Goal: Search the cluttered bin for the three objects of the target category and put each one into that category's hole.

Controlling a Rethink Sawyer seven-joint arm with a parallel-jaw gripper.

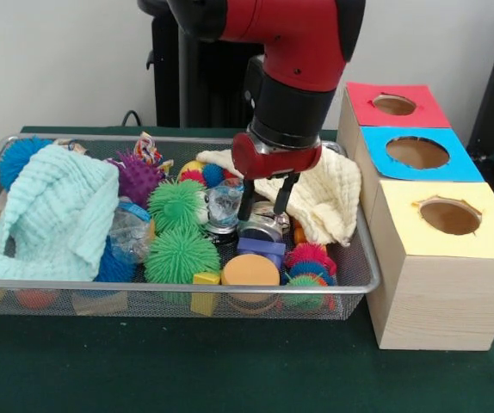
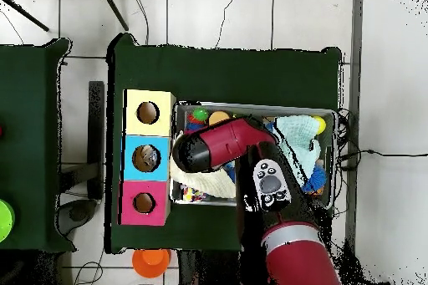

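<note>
The wire mesh bin [image 1: 178, 286] is full of clutter; in the overhead view my arm covers most of the bin [image 2: 251, 106]. My gripper [image 1: 265, 201] hangs open in the bin's right half, its fingers [image 1: 247, 203] apart just above a shiny metal can [image 1: 260, 229]. One crushed clear bottle [image 1: 224, 205] stands just left of the gripper. A second crushed bottle with a blue label [image 1: 131, 232] lies half under the mint cloth. A third shows inside the blue box's hole. In the overhead view the gripper is hidden under the arm.
Three wooden boxes stand right of the bin, with a red hole [image 1: 393, 105], a blue hole [image 1: 417, 152] and a yellow hole [image 1: 449, 215]. A mint cloth [image 1: 53, 211], a cream cloth [image 1: 324, 194], green spiky balls [image 1: 178, 205], a purple spiky ball [image 1: 137, 176] and an orange disc [image 1: 250, 271] crowd the bin.
</note>
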